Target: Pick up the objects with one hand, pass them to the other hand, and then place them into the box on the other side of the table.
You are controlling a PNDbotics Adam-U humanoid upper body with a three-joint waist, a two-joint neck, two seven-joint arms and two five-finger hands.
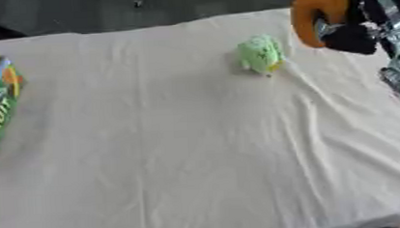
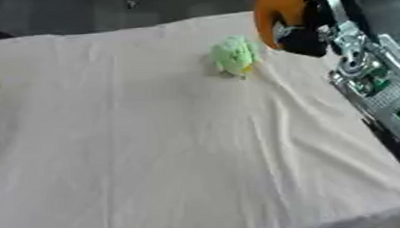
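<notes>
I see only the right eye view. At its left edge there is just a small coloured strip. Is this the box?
Observer: Yes. The left eye view shows more of it: a box with a green side, lying at the left edge of the table.
Operator: Is something printed on it?
Observer: White letters run along the green side, and there is orange near its far corner.
</notes>
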